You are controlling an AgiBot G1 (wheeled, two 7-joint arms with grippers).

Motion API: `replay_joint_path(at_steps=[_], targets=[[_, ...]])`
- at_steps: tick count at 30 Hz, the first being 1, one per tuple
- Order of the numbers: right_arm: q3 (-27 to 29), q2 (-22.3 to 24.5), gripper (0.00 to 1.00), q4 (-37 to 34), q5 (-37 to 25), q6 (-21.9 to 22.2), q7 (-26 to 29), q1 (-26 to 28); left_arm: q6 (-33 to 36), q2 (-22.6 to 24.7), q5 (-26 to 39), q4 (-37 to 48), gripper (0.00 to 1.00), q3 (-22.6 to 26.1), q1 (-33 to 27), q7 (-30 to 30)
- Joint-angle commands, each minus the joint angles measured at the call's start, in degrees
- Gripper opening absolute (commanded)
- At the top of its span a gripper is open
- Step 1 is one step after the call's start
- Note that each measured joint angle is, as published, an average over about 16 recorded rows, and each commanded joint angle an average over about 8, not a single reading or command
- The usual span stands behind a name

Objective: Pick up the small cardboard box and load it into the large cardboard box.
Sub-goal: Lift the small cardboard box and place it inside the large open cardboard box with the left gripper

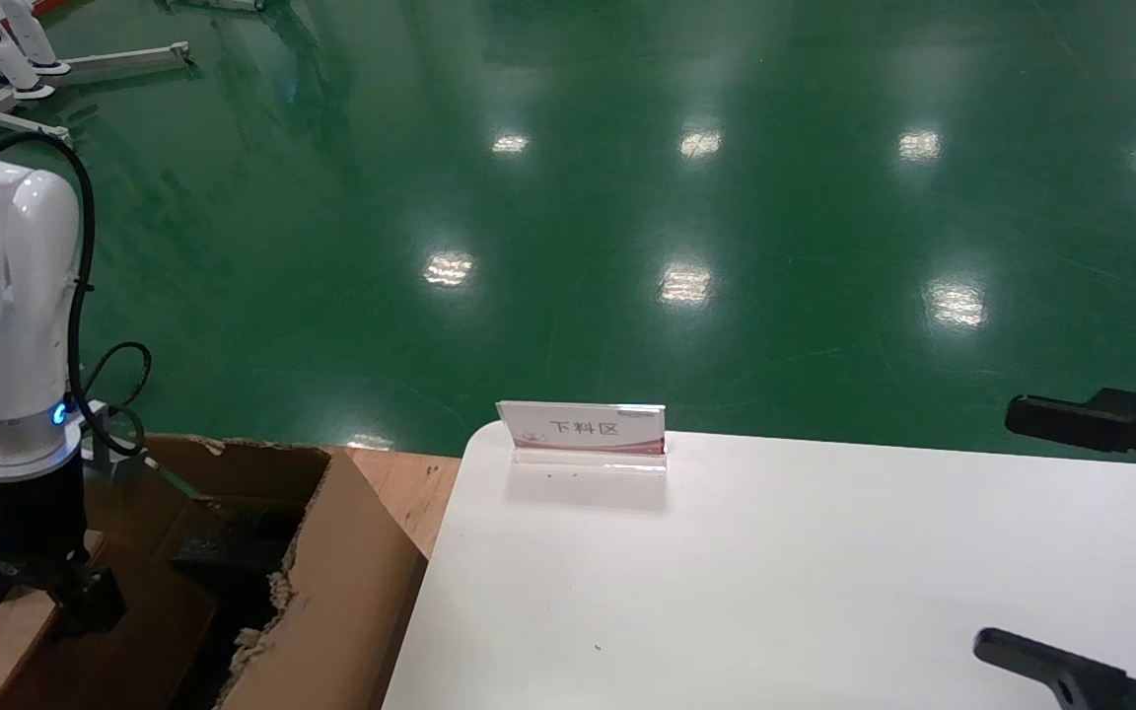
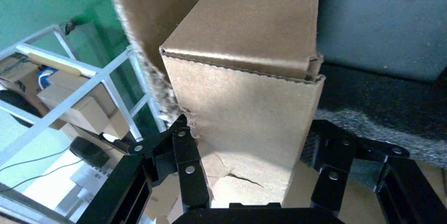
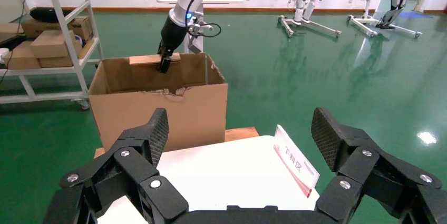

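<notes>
My left gripper (image 2: 258, 171) is shut on the small cardboard box (image 2: 248, 92), a plain tan box clamped between both black fingers. In the right wrist view that box (image 3: 152, 59) hangs at the far rim of the large cardboard box (image 3: 158, 103), with the left gripper (image 3: 166, 60) on it. The large cardboard box (image 1: 351, 582) stands at the lower left of the head view, with ragged flaps and black foam (image 2: 379, 97) inside. The left gripper (image 1: 45, 592) reaches down into its opening. My right gripper (image 1: 1031, 537) is open over the table's right edge, holding nothing.
A white table (image 1: 775, 592) fills the lower right, with a small standing sign (image 1: 583, 429) at its back edge. The carton rests on a wooden pallet (image 1: 410, 483). A metal shelf rack (image 3: 47, 45) with boxes stands beyond the carton. Green floor lies all around.
</notes>
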Motion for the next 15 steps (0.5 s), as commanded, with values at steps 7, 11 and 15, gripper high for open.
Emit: replay_joint_path(at_steps=[7, 11, 15], targets=[[0.0, 0.0, 1.00, 0.0, 0.0, 0.0, 0.0, 0.0, -0.1, 0.1, 0.0, 0.2, 1.00, 0.0, 0.4, -0.1], [0.0, 0.0, 1.00, 0.0, 0.0, 0.0, 0.0, 0.0, -0.2, 0.1, 0.0, 0.2, 1.00, 0.0, 0.5, -0.1], [0.0, 0.0, 1.00, 0.0, 0.0, 0.0, 0.0, 0.0, -0.1, 0.1, 0.0, 0.2, 1.00, 0.0, 0.4, -0.1]])
